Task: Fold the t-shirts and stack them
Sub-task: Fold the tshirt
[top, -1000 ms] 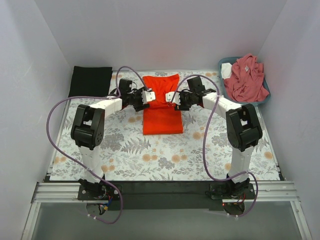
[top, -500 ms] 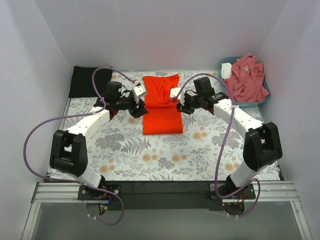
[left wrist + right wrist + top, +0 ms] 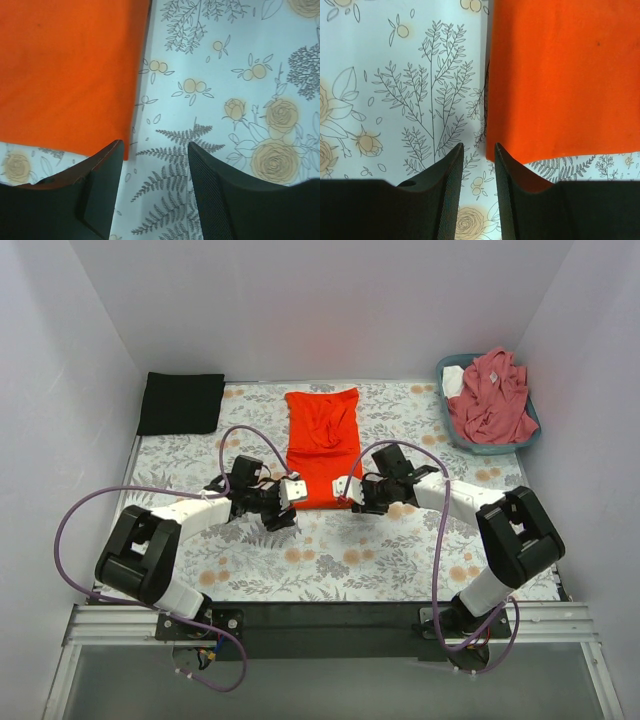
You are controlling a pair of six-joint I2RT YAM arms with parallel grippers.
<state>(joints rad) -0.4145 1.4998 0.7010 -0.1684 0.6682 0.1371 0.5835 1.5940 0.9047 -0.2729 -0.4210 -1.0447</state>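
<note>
The bright orange-red t-shirt (image 3: 322, 445) lies flat as a long narrow strip in the middle of the table. My left gripper (image 3: 291, 493) is low at its near left corner, open and empty; in the left wrist view (image 3: 155, 150) the shirt's corner (image 3: 70, 70) lies just beyond the left finger. My right gripper (image 3: 345, 490) is at the near right corner, jaws narrowly apart with nothing between them (image 3: 478, 147); the shirt (image 3: 560, 75) lies just beyond the right finger. A black folded t-shirt (image 3: 181, 402) lies at the back left. A dusty-pink t-shirt (image 3: 490, 395) is heaped in the basket.
The blue-grey plastic basket (image 3: 487, 448) stands at the back right against the wall. The floral table covering (image 3: 330, 550) spreads under everything. White walls enclose the left, back and right sides.
Both grippers have moved from the shirt's middle sides toward me and down to its near corners. The shirt has not visibly moved.
</note>
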